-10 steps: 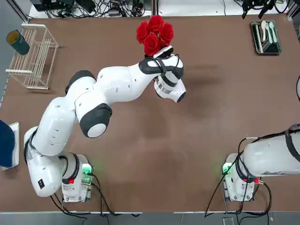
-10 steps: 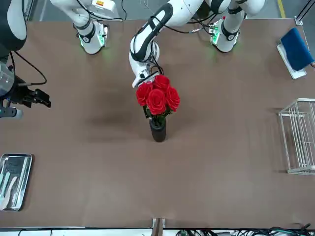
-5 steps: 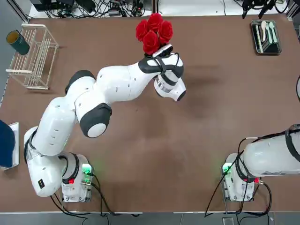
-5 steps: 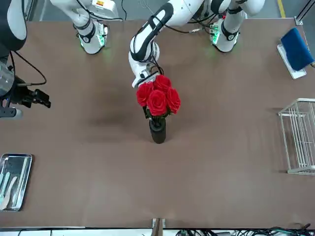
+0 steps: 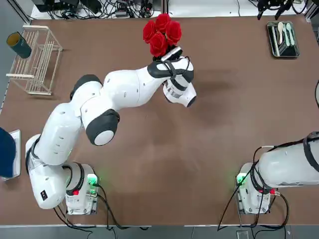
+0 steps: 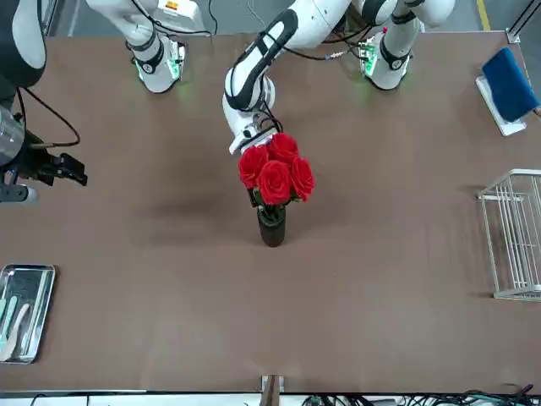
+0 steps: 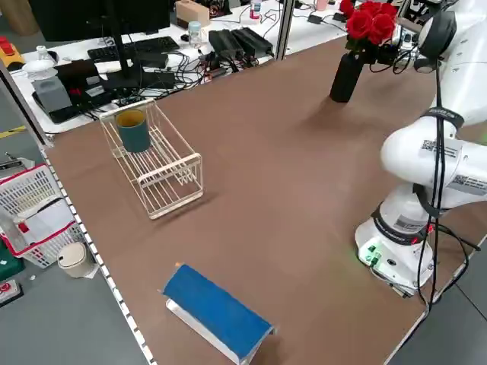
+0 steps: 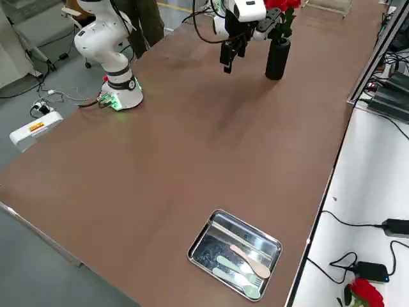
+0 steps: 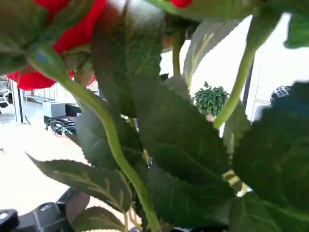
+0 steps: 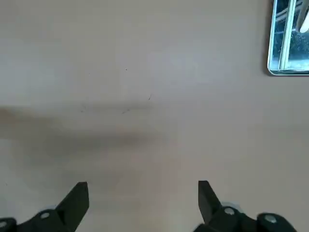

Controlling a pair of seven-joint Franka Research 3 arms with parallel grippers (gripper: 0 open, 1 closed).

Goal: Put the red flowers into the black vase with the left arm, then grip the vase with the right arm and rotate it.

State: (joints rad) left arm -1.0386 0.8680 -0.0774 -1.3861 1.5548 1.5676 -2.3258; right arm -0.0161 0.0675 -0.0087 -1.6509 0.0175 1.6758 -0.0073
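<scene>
At the top centre of the top view, the left tool point(image 5: 167, 54) is open at the red flowers point(image 5: 161, 33), stems in the black vase point(image 6: 271, 227), while the right tool point(image 10: 143, 203) waits wide.

Leaves point(image 9: 183, 159) hide the left gripper's fingers partly.

The red flowers point(image 6: 275, 173) are bright red with dark green leaves point(image 9: 178, 145) and pale-green stems. The black vase point(image 6: 271, 228) is matte black. The desk point(image 6: 380, 279) is plain brown. The left arm point(image 5: 119, 92) is glossy white with dark grey bands. A cup point(image 7: 134, 130) is dark teal, a pad point(image 7: 215, 311) blue, a tray point(image 8: 235, 252) silver.
</scene>
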